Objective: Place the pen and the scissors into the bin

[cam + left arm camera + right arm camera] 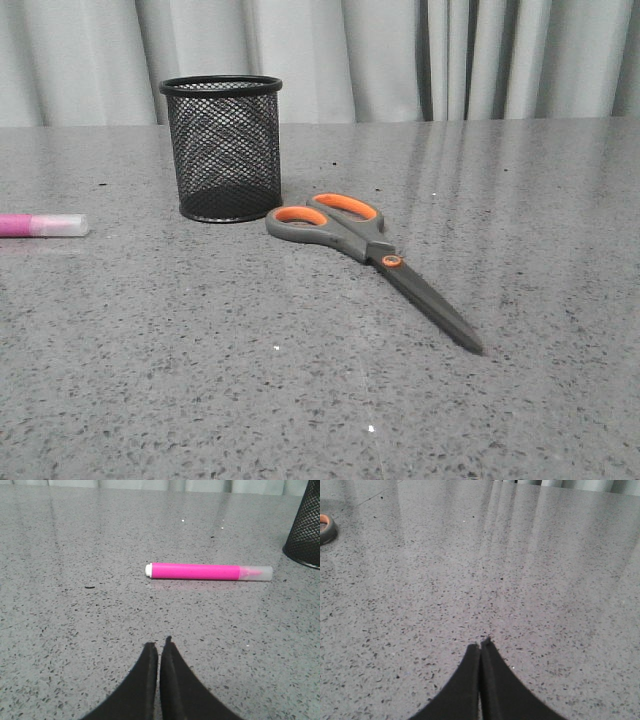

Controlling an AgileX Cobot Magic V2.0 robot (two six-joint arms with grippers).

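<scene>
Upright on the speckled grey table (300,400), the bin (222,150) stood with nothing showing through its black mesh, as far as the front view could tell. Neither task item was in it. The scissors (372,252) lay flat just to the right of the bin and nearer the camera, their orange-lined handles almost at its base, the closed blades pointing away from it toward the front right. The pen (42,225) lay on its side well to the left of the bin, cut off by the picture's edge, its whitish cap turned toward the bin. Pale curtains (400,55) hung behind the bin.

Only the left wrist camera showed the pen (209,572) whole, magenta barrel and clear cap, with a sliver of the bin (305,525) beyond the cap end. It also showed the left gripper (159,647), fingertips pressed together and holding nothing, hovering above bare table short of the pen. The right wrist camera caught the right gripper (481,645) likewise closed and empty over the table, with just one orange-lined handle loop of the scissors (326,527) at the picture's edge. Neither arm appeared in the front view.
</scene>
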